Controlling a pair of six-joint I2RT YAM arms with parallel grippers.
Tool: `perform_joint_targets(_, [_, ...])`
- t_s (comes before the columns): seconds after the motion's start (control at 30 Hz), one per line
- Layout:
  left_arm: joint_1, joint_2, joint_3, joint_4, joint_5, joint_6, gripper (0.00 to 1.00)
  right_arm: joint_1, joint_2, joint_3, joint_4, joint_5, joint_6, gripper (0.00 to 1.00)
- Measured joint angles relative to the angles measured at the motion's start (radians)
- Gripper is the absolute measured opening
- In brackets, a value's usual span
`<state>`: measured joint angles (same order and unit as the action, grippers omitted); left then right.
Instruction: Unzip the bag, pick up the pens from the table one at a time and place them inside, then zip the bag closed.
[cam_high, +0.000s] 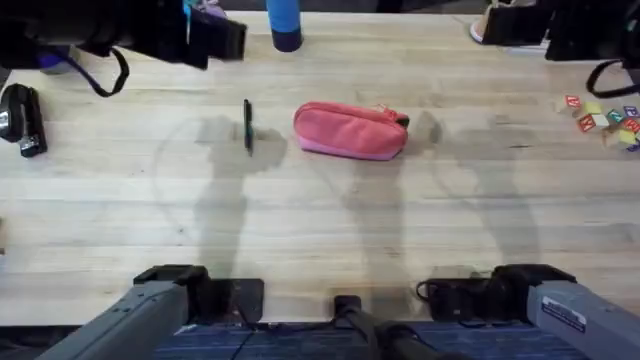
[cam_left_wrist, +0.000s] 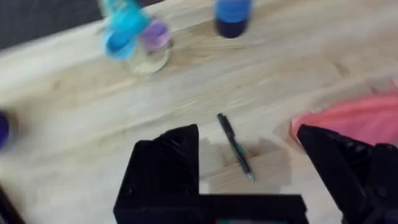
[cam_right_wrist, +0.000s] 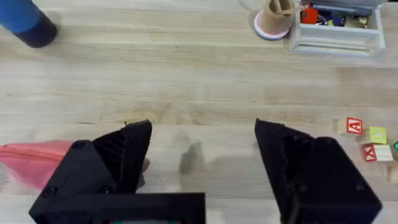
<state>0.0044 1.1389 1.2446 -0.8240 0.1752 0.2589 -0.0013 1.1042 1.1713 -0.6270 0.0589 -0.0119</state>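
A: At the middle of the surface (cam_high: 330, 220), the bag (cam_high: 350, 130) is seen lying lengthwise, with one pen (cam_high: 247, 125) just beside its left end, apart from it. Is the zipper shown undone?

B: That cannot be told; the top seam is seen as a dark line with something dark at the right end, which may be the pull. If it is shut, unzipping is judged to be the step in hand.

A: How are the grippers placed?

B: The left gripper (cam_left_wrist: 249, 168) is held above the pen (cam_left_wrist: 235, 146), fingers spread wide, with the bag's left end (cam_left_wrist: 348, 121) close by. The right gripper (cam_right_wrist: 202, 162) is held with its fingers apart too, over bare wood beyond the bag (cam_right_wrist: 37, 158) and well to its right. Nothing is gripped by either.

A: And how should the step be done well?

B: If the bag has to be opened, the fabric should be pinned at one end by one gripper while the pull is drawn along the seam by the other; otherwise the soft pouch is likely to be dragged along whole. If the pen is taken first, the fingers should be lowered astride its shaft, square across it, and closed near its middle so it is not tipped.

A: Any hazards?

B: The blue bottle (cam_high: 284, 22) at the far edge and the stapler (cam_high: 22, 118) at the far left are well apart from the work. The lettered blocks (cam_right_wrist: 367, 140) at the right are best left undisturbed.
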Motion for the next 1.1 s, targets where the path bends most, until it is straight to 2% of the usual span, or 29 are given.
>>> perform_joint_targets(0.23, [0.0, 0.001, 0.0, -0.068, 0.198, 0.368, 0.993, 0.0, 0.0, 0.0, 0.0, 0.0, 0.0, 0.996])
perform_joint_targets(0.3, [0.0, 0.007, 0.0, -0.085, 0.259, 0.456, 0.993, 0.0, 0.0, 0.0, 0.0, 0.0, 0.0, 0.996])
perform_joint_targets(0.4, [0.0, 0.035, 0.0, -0.089, 0.337, 0.545, 0.993, 0.0, 0.0, 0.0, 0.0, 0.0, 0.0, 0.996])
perform_joint_targets(0.6, [0.0, 0.133, 0.0, -0.076, 0.407, 0.614, 0.994, 0.0, 0.0, 0.0, 0.0, 0.0, 0.0, 0.996])
perform_joint_targets(0.73, [0.0, 0.208, 0.0, -0.057, 0.433, 0.631, 0.994, 0.0, 0.0, 0.0, 0.0, 0.0, 0.0, 0.996])
perform_joint_targets(0.87, [0.0, 0.231, 0.0, -0.051, 0.488, 0.633, 0.993, 0.0, 0.0, 0.0, 0.0, 0.0, 0.0, 0.996])
perform_joint_targets(1.1, [0.0, 0.269, 0.001, -0.018, 0.527, 0.659, 0.993, 0.0, 0.0, 0.0, 0.0, 0.0, 0.0, 0.996])
